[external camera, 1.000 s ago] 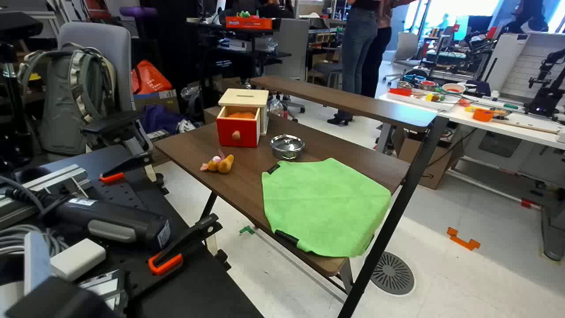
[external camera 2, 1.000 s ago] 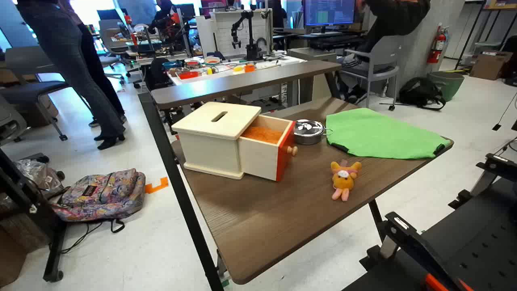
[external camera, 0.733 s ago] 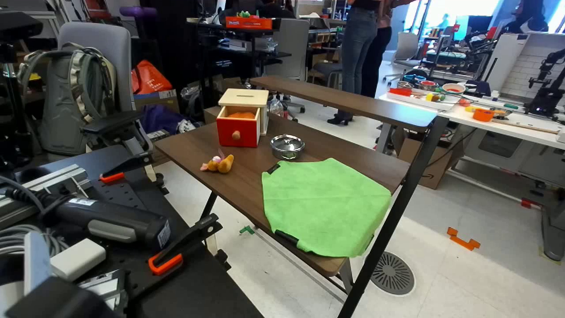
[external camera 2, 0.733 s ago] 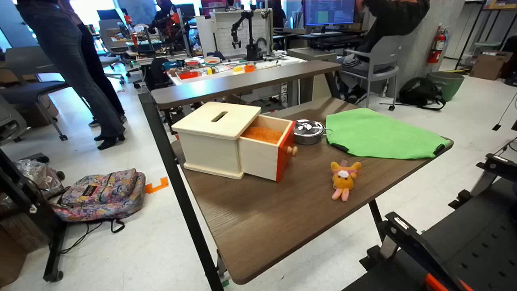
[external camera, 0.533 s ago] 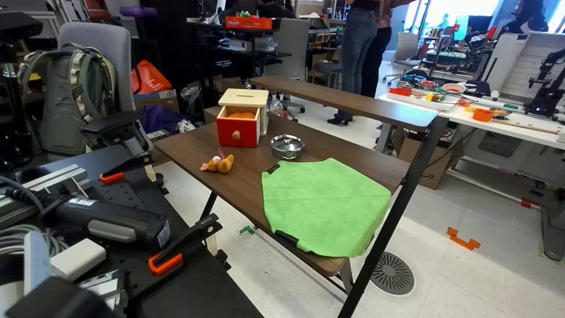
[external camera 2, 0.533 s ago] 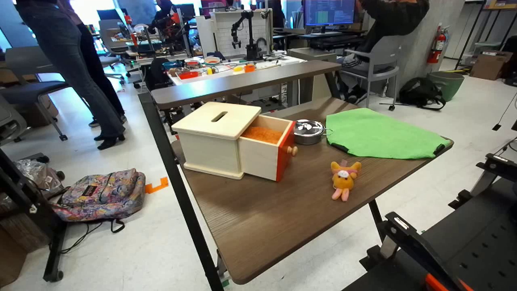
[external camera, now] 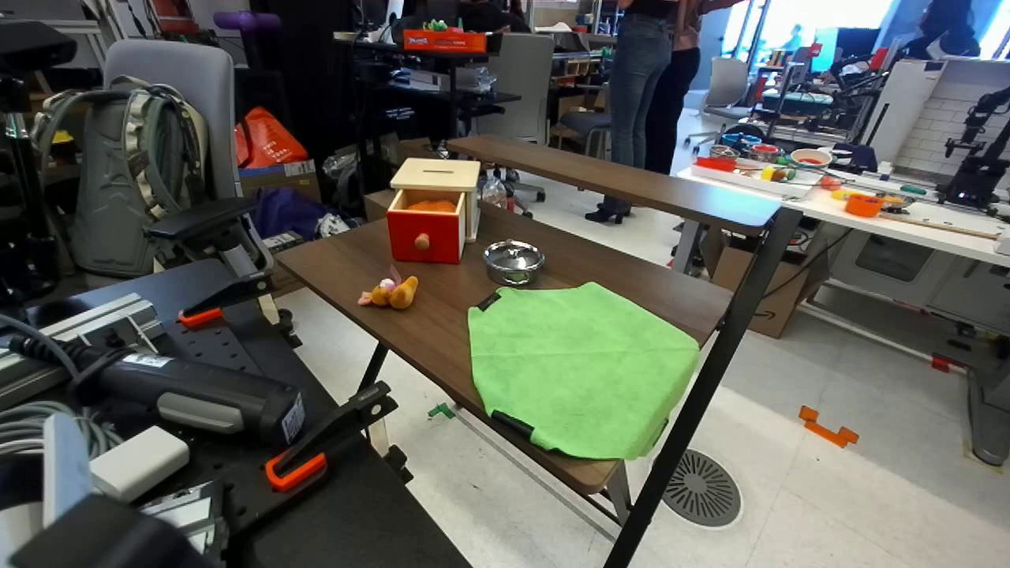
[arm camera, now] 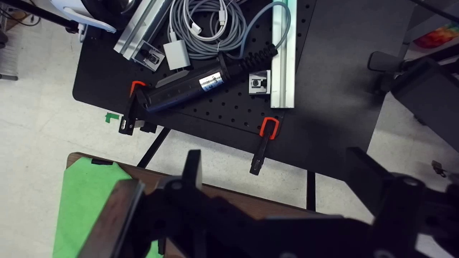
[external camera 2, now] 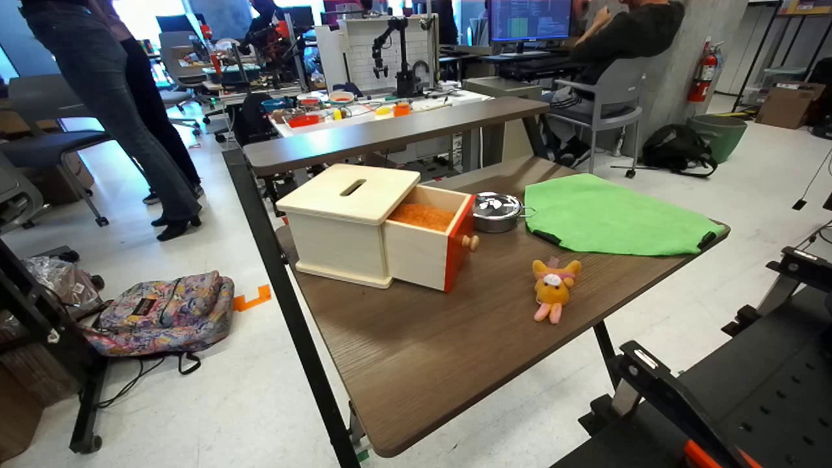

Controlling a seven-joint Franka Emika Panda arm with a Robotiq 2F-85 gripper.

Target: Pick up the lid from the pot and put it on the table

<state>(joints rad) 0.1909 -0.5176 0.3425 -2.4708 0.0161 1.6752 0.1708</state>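
The silvery lid sits on the small silvery pot, on the dark brown table. In an exterior view the lid and pot stand between the red drawer front and the green cloth on the table. My gripper shows only in the wrist view. Its two fingers are wide apart with nothing between them. Below it I see the black bench, the floor and the near edge of the table. The lid and pot are out of the wrist view.
A wooden box with an open red-fronted drawer stands beside the pot. A green cloth and a small plush toy lie on the table. A raised shelf runs along one side. Clamps stick out from the black bench.
On the table nothing has visibly moved. The seated person in the background has shifted their arms and upper body; the standing people have moved slightly.
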